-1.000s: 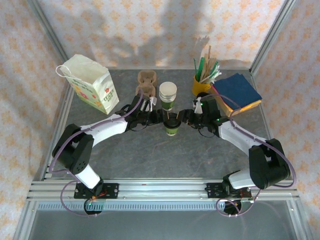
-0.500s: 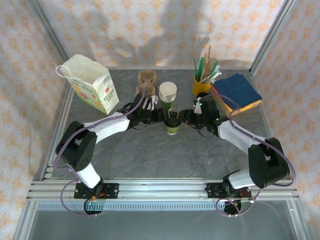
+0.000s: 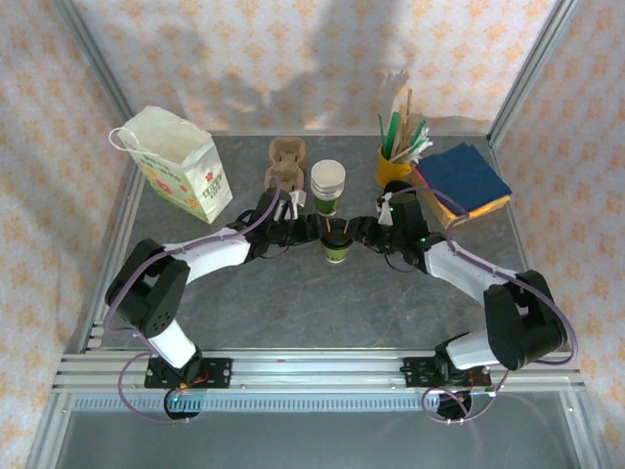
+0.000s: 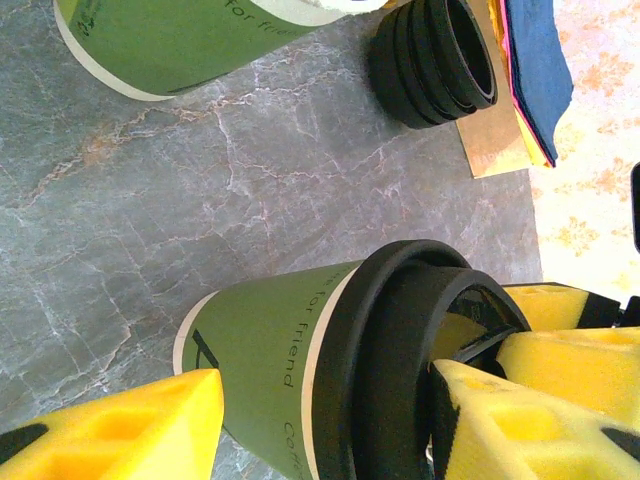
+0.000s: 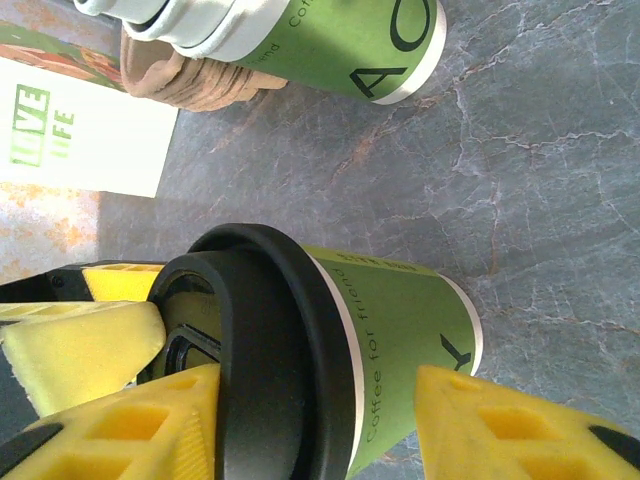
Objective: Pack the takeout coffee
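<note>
1. Looking down from the top external camera: small lidded cup [image 3: 337, 247] of white-and-green paper, with a black round plastic lid, upright at the middle of the grey marbled bench [image 3: 293, 303], just in front of a taller stack of lidless white-and-green cups [image 3: 328, 184]. Left tool [image 3: 311, 233] and right tool [image 3: 363, 233] flank it closely. White flowered paper bag [image 3: 181, 166] at rear left; brown cardboard cup carrier [image 3: 286, 159] beside the stack; yellow mug of stirrers [image 3: 394, 166] and blue napkin pile [image 3: 462, 176] at rear right.
2. Left wrist camera: lidded cup [image 4: 270, 370] between the left tool's yellow foam fingers [image 4: 120, 430], one by the green base, one at the lid. Jaws apart; contact cannot be told. Squat black stack of lids [image 4: 435, 60] beyond.
3. Right wrist camera: lidded cup [image 5: 390, 320] between the right tool's yellow foam fingers [image 5: 520, 430], likewise apart; grip cannot be told.
</note>
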